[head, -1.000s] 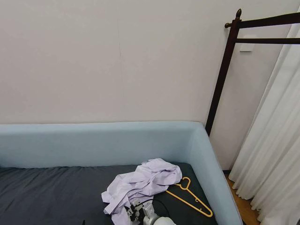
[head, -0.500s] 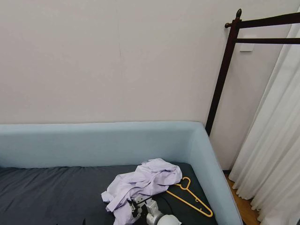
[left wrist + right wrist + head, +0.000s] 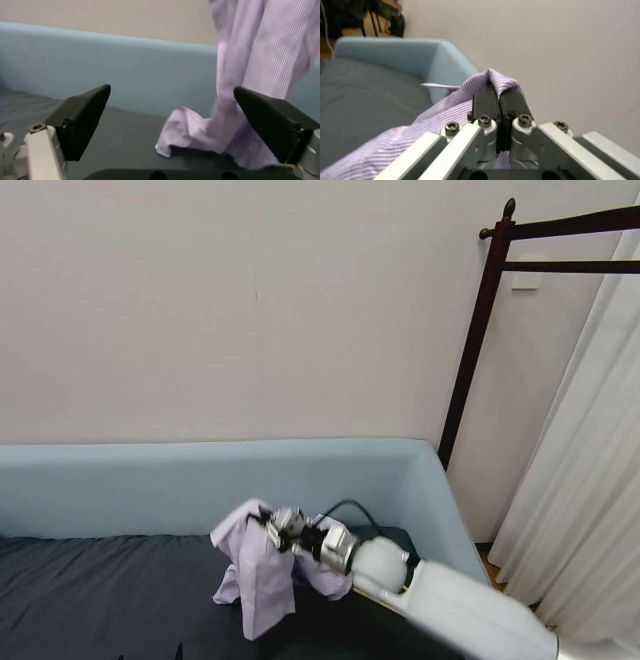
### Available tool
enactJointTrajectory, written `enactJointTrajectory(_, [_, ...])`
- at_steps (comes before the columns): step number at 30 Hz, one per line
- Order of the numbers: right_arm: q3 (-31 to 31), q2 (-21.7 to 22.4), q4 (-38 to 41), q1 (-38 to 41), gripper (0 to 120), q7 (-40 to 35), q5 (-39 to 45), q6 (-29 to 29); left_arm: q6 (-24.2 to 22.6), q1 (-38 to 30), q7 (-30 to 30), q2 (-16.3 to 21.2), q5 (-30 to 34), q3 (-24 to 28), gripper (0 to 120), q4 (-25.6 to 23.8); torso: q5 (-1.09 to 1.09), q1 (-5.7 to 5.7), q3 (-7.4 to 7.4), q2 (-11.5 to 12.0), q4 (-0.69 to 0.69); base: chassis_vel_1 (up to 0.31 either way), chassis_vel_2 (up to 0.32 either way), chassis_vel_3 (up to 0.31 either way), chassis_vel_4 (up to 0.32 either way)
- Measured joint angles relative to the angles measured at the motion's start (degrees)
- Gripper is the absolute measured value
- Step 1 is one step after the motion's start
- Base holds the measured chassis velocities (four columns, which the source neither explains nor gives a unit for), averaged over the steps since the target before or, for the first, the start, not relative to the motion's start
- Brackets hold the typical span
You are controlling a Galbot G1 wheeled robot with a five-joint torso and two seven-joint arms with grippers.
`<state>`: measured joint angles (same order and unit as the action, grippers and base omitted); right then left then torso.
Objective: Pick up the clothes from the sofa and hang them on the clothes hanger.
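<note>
A lilac striped shirt point(image 3: 262, 575) hangs above the dark sofa seat, lifted by my right gripper point(image 3: 281, 531), which is shut on a fold of its cloth. In the right wrist view the two fingers point(image 3: 499, 102) press together on the shirt point(image 3: 447, 112). My left gripper point(image 3: 175, 123) is open low over the seat, with the hanging shirt point(image 3: 255, 75) ahead of it, its hem still touching the cushion. The dark wooden clothes rack point(image 3: 490, 310) stands at the right beyond the sofa arm.
The sofa has a pale blue back point(image 3: 200, 485) and arm point(image 3: 440, 520) around a dark seat point(image 3: 110, 595). White curtains point(image 3: 590, 510) hang at the far right beside the rack. A plain wall is behind.
My right gripper has risen from the seat's front edge with the shirt, pulling it up off the cushion. The orange hanger that lay beside the shirt is now hidden behind my arm.
</note>
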<state>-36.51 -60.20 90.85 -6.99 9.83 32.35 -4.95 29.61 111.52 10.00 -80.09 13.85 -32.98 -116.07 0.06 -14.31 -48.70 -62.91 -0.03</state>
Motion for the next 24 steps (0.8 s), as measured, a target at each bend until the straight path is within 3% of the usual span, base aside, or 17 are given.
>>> enactJointTrajectory(3, [-0.2, -0.1, 1.0, 7.4, 0, 4.1, 4.2, -1.1, 0.2, 0.0, 0.2, -0.9, 0.4, 0.1, 97, 0.1, 0.00, 0.00, 0.00, 0.0, 0.02, 0.000, 0.000, 0.000, 0.000])
enactJointTrajectory(8, [1.7, 2.0, 3.3, 8.5, 0, 7.4, 7.3, -1.9, 0.2, -0.2, 0.3, -1.5, 0.2, 0.3, 97, 0.1, -0.02, 0.00, 0.01, 0.0, 0.07, 0.000, 0.000, 0.000, 0.000])
enactJointTrajectory(12, [4.0, 10.7, 0.6, -1.7, 0, 13.1, 4.4, -6.7, 0.0, -0.8, 0.4, -1.9, -0.5, 0.9, 97, 0.3, 0.04, 0.00, 0.00, 0.0, -0.05, 0.000, 0.000, 0.000, 0.000])
enactJointTrajectory(15, [5.8, 12.9, -4.2, -7.8, 0, 17.2, 0.0, -10.7, -0.6, -1.1, 0.4, -2.0, -0.8, 1.2, 97, 0.4, 0.02, 0.01, 0.01, 0.0, -0.05, 0.000, 0.000, 0.000, 0.000])
enactJointTrajectory(20, [12.5, 12.1, -16.5, -20.2, 0, 26.3, -10.3, -19.8, -1.8, -2.2, 0.4, -1.9, -1.0, 1.3, 97, 0.6, 0.03, 0.00, 0.00, 0.0, 0.00, 0.000, 0.000, 0.000, 0.000])
enactJointTrajectory(24, [15.2, 11.0, -21.8, -22.7, 0, 28.8, -14.5, -22.6, -2.3, -2.9, 0.4, -1.7, -1.0, 1.4, 97, 0.8, 0.02, 0.01, 0.01, 0.0, 0.00, 0.000, 0.000, 0.000, 0.000])
